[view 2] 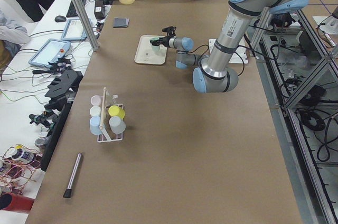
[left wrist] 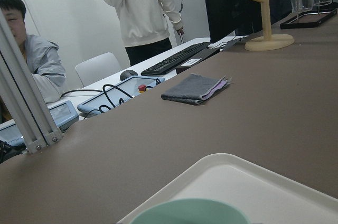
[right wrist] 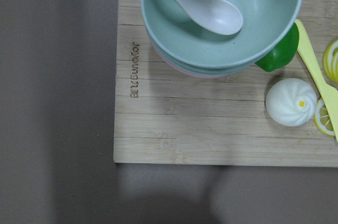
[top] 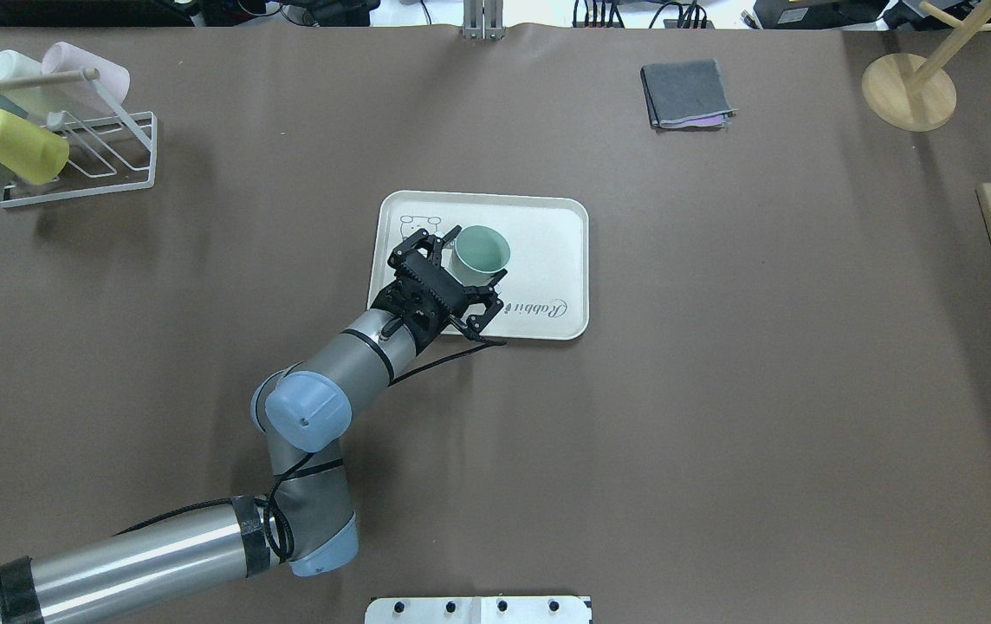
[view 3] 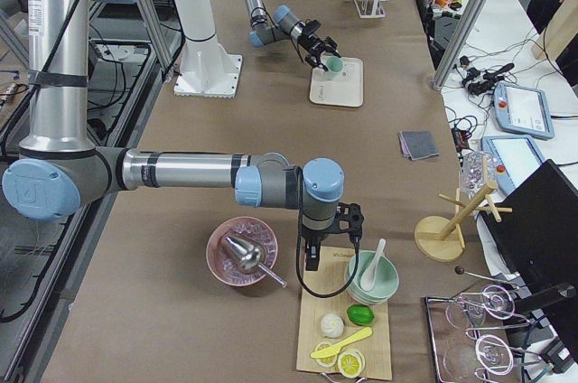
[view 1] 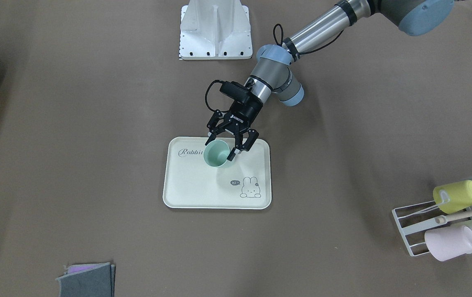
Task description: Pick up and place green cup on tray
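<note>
The left pincer [view 1: 220, 149] tilts down over the worktop [view 1: 95, 165] with its fingers [view 1: 233, 154] spread wide. One finger lies against each side of the green cup [view 1: 217, 155], so it grips the cup by the wall just under the rim. The cup is upright, mouth up, between those fingers and inside the outline of the tray [view 1: 203, 187]. Whether its base rests on the tray I cannot tell. The tray lies flat directly under the pincer. Its grey "Rabbit" script [top: 539, 309] is just beside the fingertips on the robot's right. The small bunny drawing [view 1: 250, 187] is a little beyond them on the robot's left. In the left wrist view only the cup's rim shows at the bottom edge, with the tray's pale corner past it. Farther ahead of the pincer, to the robot's right, a folded grey cloth [top: 686, 94] lies on the worktop, well apart from the tray. Well off to the robot's left and ahead stands a white wire rack [top: 139, 139] holding cups on their sides, among them a yellow cup [top: 21, 146] and a pink cup [top: 88, 69]. Farthest from the left pincer, at the other end of the worktop, the right pincer [view 3: 310, 261] hangs over a wooden board [right wrist: 211, 129]. Its jaws stand wide open. On the board are stacked bowls [right wrist: 253, 39] with a white spoon [right wrist: 211, 12] in the top one, and a white bun [right wrist: 291, 102] just beside them.
</note>
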Controlling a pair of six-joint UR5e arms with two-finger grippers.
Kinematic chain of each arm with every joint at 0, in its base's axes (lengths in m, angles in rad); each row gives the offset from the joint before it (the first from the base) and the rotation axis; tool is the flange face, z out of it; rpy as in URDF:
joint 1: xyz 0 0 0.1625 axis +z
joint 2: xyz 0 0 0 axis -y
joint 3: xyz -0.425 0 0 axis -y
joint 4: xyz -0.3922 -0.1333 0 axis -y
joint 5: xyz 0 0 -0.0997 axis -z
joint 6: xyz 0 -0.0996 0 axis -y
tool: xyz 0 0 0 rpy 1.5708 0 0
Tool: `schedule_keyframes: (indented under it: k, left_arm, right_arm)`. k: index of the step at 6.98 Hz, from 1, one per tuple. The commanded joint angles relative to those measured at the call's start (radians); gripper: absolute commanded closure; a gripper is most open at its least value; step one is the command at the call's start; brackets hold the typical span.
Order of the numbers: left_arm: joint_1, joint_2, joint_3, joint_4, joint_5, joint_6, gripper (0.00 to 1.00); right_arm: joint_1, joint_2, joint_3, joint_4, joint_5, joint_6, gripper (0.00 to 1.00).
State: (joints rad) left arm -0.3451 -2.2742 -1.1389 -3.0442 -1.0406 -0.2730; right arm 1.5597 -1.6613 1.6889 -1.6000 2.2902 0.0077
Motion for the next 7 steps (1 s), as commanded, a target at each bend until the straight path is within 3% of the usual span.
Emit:
schedule_keyframes:
  k: [1,7]
  left_arm:
    - [0.006,0.001,0.013,-0.028,0.008,0.000,0.15]
    - [0.006,0.007,0.015,-0.042,0.008,-0.002,0.12]
  right_arm:
    - [0.000,0.002,0.000,0.000,0.000,0.000,0.00]
    - [0.000,0.000,0.000,0.002,0.000,0.000,0.00]
